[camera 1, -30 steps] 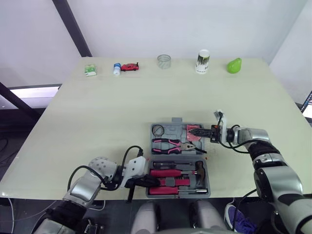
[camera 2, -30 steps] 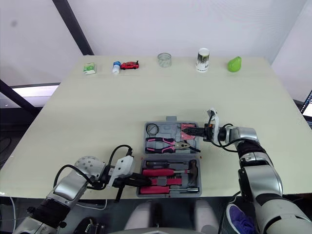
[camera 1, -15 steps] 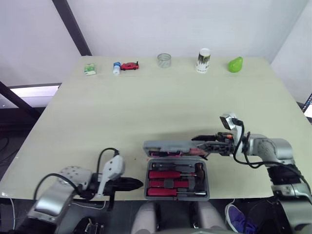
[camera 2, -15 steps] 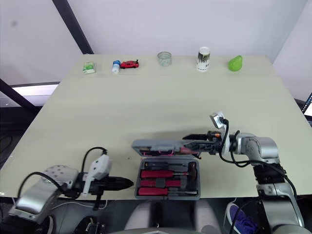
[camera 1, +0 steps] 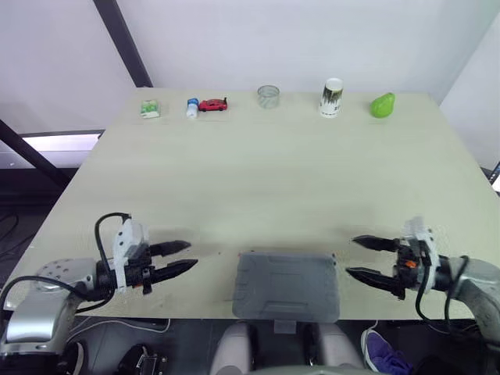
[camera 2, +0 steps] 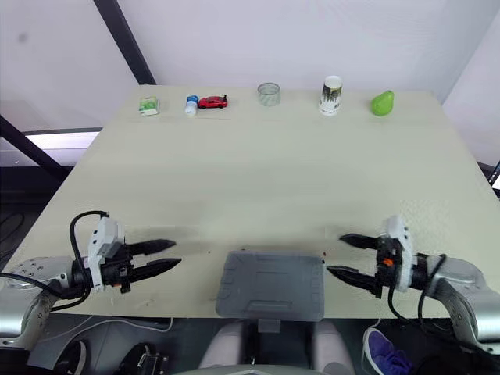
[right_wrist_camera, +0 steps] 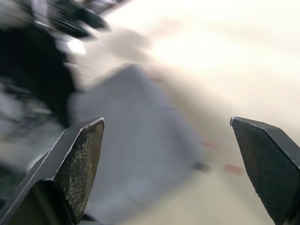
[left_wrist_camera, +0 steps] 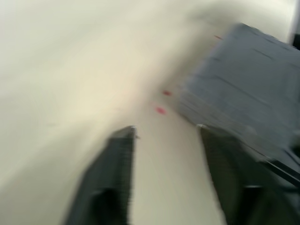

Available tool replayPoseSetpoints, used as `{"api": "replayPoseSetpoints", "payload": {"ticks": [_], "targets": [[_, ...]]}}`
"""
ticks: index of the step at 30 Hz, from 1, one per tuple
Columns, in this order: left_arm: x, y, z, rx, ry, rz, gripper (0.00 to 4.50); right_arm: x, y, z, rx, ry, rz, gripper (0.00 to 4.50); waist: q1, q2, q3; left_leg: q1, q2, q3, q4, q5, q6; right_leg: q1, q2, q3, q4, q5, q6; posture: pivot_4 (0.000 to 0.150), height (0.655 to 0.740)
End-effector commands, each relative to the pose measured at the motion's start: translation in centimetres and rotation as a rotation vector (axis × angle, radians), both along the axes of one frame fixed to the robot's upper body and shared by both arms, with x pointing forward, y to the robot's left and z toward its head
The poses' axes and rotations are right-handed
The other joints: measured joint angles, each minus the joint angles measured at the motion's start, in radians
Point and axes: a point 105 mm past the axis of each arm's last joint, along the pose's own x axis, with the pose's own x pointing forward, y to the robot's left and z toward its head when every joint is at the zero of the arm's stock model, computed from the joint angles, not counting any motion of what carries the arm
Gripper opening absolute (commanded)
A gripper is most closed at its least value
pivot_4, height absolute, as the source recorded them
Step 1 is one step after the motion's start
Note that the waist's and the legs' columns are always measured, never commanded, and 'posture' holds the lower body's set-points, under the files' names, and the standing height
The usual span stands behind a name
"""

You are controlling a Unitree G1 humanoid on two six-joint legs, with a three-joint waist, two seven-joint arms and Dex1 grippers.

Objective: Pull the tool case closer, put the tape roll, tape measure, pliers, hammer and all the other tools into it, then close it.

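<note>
- The left gripper [camera 1: 190,255] sits over the pale cream table [camera 1: 258,180]. Its two black fingers are spread apart, gripping nothing and touching nothing.
- The right gripper [camera 1: 351,255] has its two fingers spread wider still, and it is also empty.
- One grey plastic tool case [camera 1: 287,285] lies flat at the table's near edge between the two grippers, with its lid down.
- The right fingertips are just beside the case without touching it, and the left ones are well apart from it.
- Six small things line the far edge: one green box [camera 1: 149,108], one blue-and-white bottle [camera 1: 191,108], one red toy car [camera 1: 212,104], one clear glass cup [camera 1: 269,96], one white paper cup [camera 1: 332,97] and one green pear-shaped object [camera 1: 382,105].
</note>
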Motion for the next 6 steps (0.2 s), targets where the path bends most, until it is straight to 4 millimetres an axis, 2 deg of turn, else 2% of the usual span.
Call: {"api": "replayPoseSetpoints", "payload": {"ticks": [1, 2, 6], "targets": [[0.3, 1.0, 1.6, -0.018, -0.049, 0.082, 4.17, 0.2, -3.0, 0.9, -0.073, -0.171, -0.125, 4.5, 0.001, 0.0, 0.0, 0.0, 0.0, 0.0, 0.0, 0.0, 0.0, 0.0, 0.0, 0.0, 0.0, 0.0, 0.0, 0.15, 0.74], [0.2, 1.2, 1.7, -0.013, -0.043, 0.096, 4.42, 0.1, -3.7, 0.8, -0.097, -0.188, -0.146, 4.5, 0.001, 0.0, 0.0, 0.001, 0.0, 0.0, 0.0, 0.0, 0.0, 0.0, 0.0, 0.0, 0.0, 0.0, 0.0, 0.15, 0.74], [-0.2, 2.2, 1.6, 0.069, -0.069, 0.128, 4.42, -0.7, -6.1, 0.2, -0.127, -0.187, -0.211, 4.5, 0.002, 0.0, 0.0, 0.001, 0.0, 0.001, 0.0, 0.0, 0.0, 0.001, 0.0, 0.001, 0.0, 0.0, 0.0, 0.15, 0.74]]}}
